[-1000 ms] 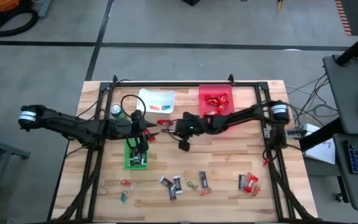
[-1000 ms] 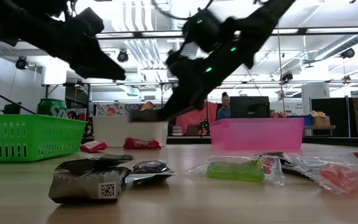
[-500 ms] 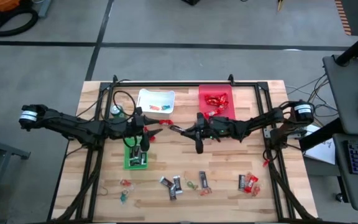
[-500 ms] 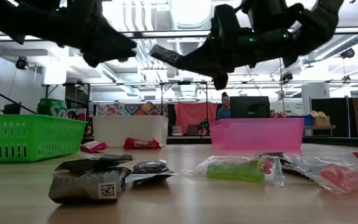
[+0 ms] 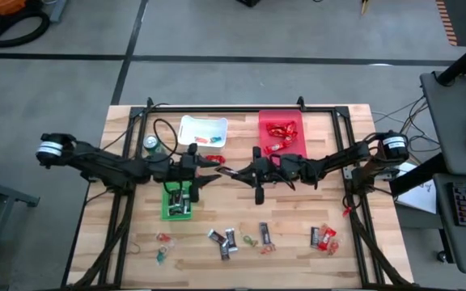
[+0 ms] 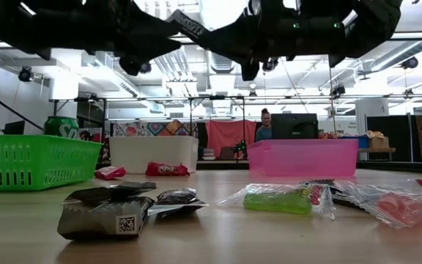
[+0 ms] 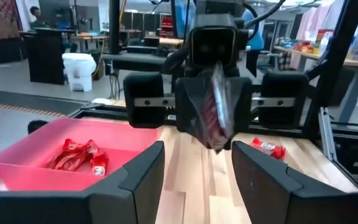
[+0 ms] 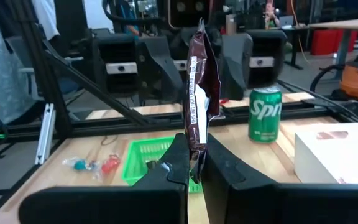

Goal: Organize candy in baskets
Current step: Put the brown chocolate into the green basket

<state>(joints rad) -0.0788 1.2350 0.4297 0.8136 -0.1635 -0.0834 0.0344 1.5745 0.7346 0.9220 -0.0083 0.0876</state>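
High view: sort roughly half done. Red basket (image 5: 281, 129) holds several red-wrapped bars, white basket (image 5: 203, 131) a few small pieces, green basket (image 5: 177, 202) some dark mini bars. Left on the table: a row of loose candy (image 5: 229, 241) along the near edge, clear-wrapped pieces (image 5: 162, 246) at one end, red ones (image 5: 323, 237) at the other, plus red bars lying in front of the white basket.

Both arms meet mid-table, above the surface. Right gripper (image 8: 191, 163) is clamped on a dark-wrapped mini bar (image 8: 197, 102), held upright. Left gripper (image 7: 194, 162) faces it with jaws spread, bar between them but not yet gripped. Looks like a handover towards the green basket.

Writing: green can (image 8: 265, 114) shows "Spr", rest out of sight. QR code on a dark wrapper (image 6: 108, 211) in the low view. Bar's print is unreadable.
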